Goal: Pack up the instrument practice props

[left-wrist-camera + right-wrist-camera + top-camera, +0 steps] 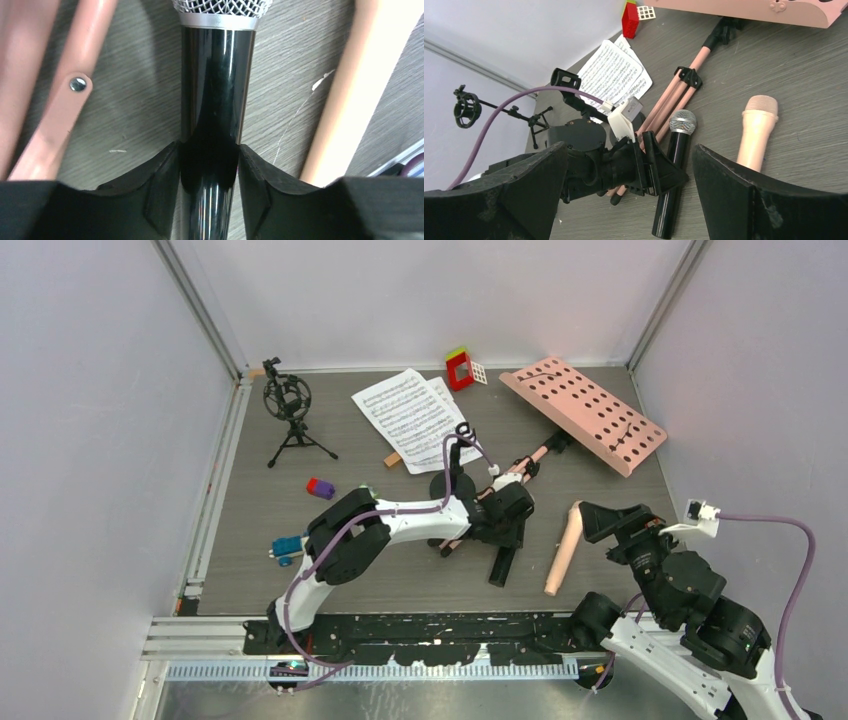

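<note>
My left gripper (503, 530) is opening around a black microphone (499, 567) lying on the table; in the left wrist view both fingers (162, 172) flank its glossy body (215, 90) below the mesh head. The beige-pink microphone (562, 547) lies just to its right. The pink music stand lies flat, its perforated desk (585, 415) at the back right and its legs (515, 475) under my left wrist. White sheet music (410, 415) lies at the back. A black round-base stand (445, 485) with a clip stands by the pages. My right gripper (600, 522) is open and empty, above the table right of the beige-pink microphone (756, 130).
A black tripod stand with a shock mount (288, 410) stands at the back left. Small toy blocks are scattered about: red-yellow (459, 368) at the back, purple-red (320, 487) and blue (287, 547) on the left. White walls close in the table on three sides.
</note>
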